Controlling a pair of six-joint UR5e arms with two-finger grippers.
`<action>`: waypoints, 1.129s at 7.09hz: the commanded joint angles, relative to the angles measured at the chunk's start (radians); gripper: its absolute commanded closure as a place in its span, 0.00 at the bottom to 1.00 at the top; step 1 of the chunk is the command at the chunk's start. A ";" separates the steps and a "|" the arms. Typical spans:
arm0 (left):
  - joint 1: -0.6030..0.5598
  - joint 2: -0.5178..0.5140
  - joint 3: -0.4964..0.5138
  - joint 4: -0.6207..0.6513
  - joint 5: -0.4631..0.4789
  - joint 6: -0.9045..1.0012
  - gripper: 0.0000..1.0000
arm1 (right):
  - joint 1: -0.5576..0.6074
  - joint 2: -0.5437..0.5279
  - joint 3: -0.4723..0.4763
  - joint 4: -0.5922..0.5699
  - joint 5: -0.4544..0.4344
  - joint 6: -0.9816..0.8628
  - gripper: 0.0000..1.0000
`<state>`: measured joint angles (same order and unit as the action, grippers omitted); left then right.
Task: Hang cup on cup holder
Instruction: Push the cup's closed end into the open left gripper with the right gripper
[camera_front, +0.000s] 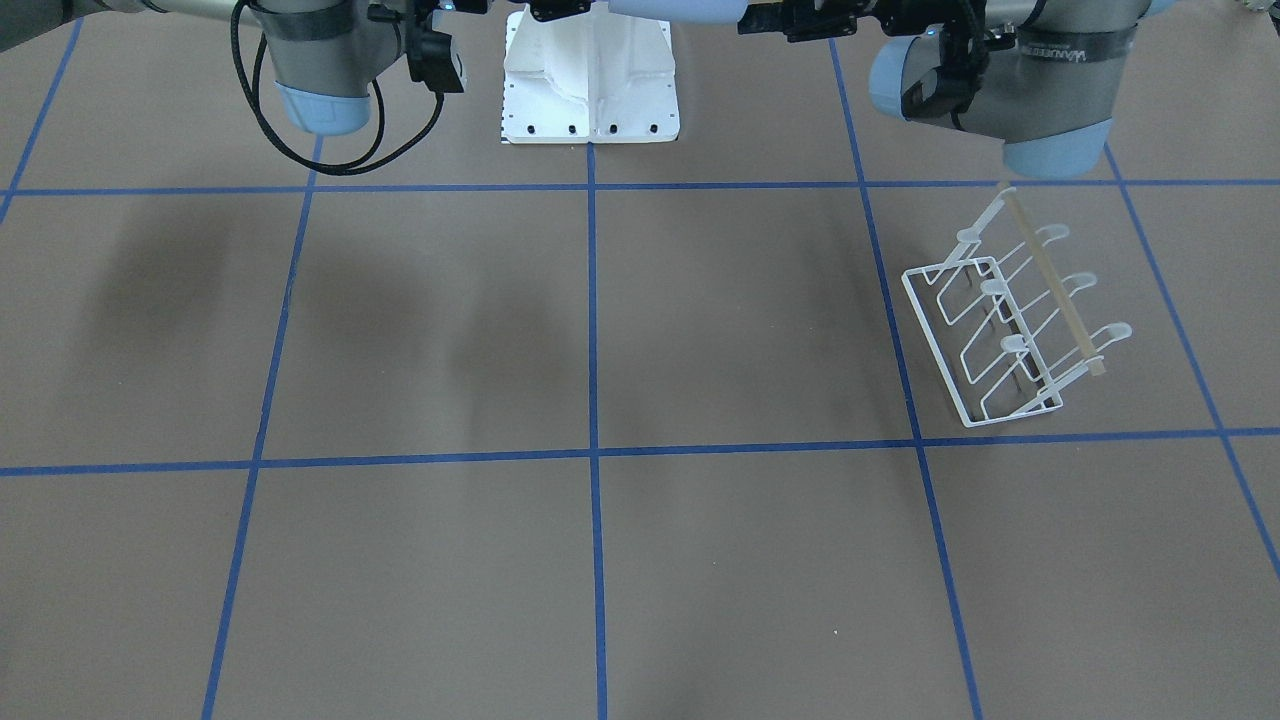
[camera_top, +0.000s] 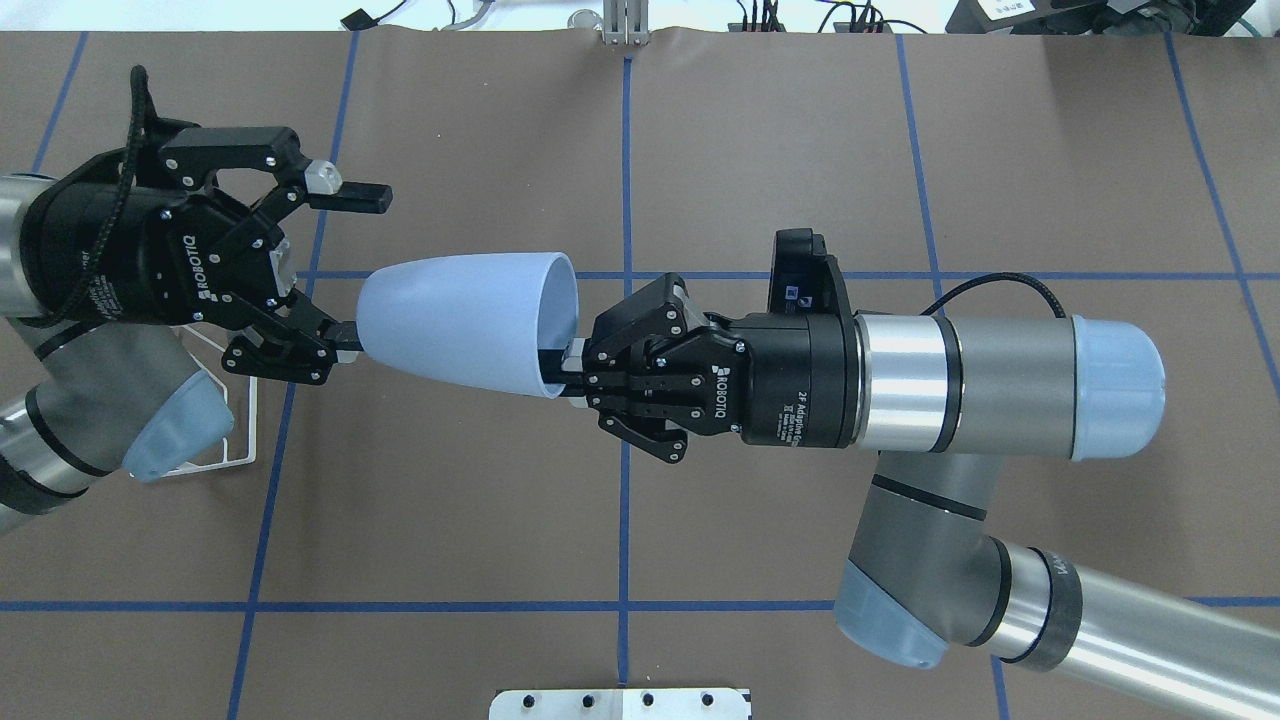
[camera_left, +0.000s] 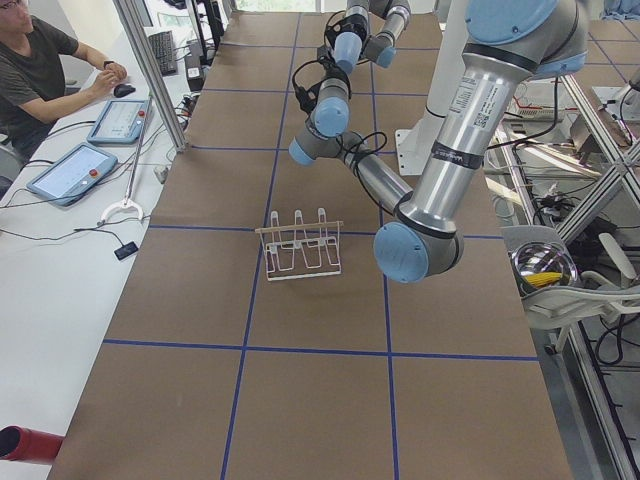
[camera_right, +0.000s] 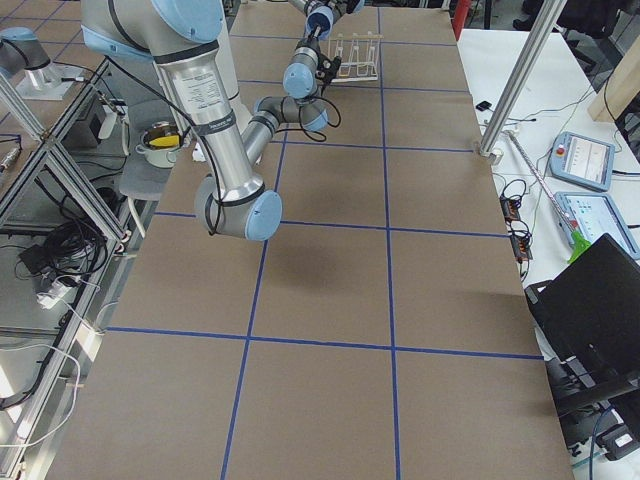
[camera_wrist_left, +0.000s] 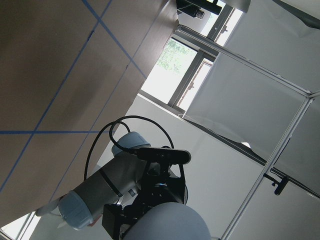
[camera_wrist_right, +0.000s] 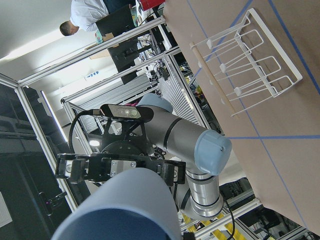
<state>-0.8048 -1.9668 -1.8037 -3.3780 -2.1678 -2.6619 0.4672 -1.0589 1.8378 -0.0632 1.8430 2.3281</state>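
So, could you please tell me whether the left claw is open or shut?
Open: overhead, the left claw has its fingers spread wide, by the cup.

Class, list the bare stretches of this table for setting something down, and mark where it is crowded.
Bare: the table along the operators' edge, its middle squares, and the robot's right half. Crowded: the robot's left side around the cup holder, and the air by the robot, where the left gripper and right gripper flank the cup.
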 joint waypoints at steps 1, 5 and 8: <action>0.007 -0.001 0.004 0.002 0.000 -0.001 0.02 | -0.021 0.005 -0.002 -0.001 -0.036 -0.001 1.00; 0.021 -0.001 -0.009 0.000 0.000 -0.003 0.02 | -0.022 0.022 -0.023 -0.001 -0.048 -0.001 1.00; 0.021 -0.001 -0.009 -0.001 0.002 -0.001 0.02 | -0.022 0.033 -0.023 -0.001 -0.053 -0.001 1.00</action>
<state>-0.7840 -1.9682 -1.8122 -3.3782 -2.1672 -2.6642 0.4449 -1.0280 1.8149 -0.0644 1.7930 2.3270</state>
